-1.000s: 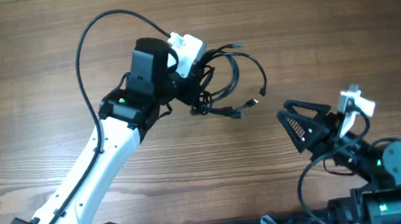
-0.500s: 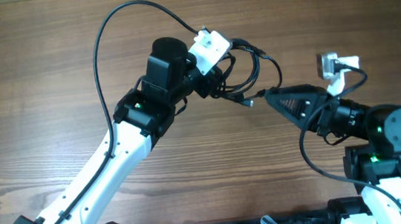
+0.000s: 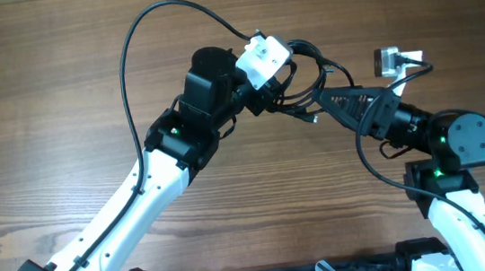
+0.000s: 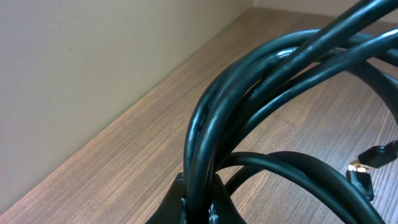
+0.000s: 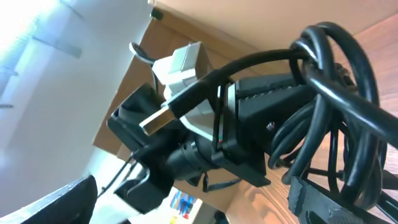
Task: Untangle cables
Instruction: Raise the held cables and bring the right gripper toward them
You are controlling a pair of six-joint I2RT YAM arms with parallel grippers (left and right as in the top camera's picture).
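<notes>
Cables [image 3: 307, 76] crowd between left tool [image 3: 268, 103] and right tool [image 3: 319, 103], seemingly above table [image 3: 37, 67].

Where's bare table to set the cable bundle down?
Bare wood: table left of the left arm; front centre between the left arm and right arm; far right corner. Crowded at top centre, where left gripper and right gripper meet the cables.

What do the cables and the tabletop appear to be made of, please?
The cables: probably rubber or PVC jackets, smooth black with light glints along them. The tabletop: wood or wood-look laminate, matte brown, grain lines visible.
</notes>
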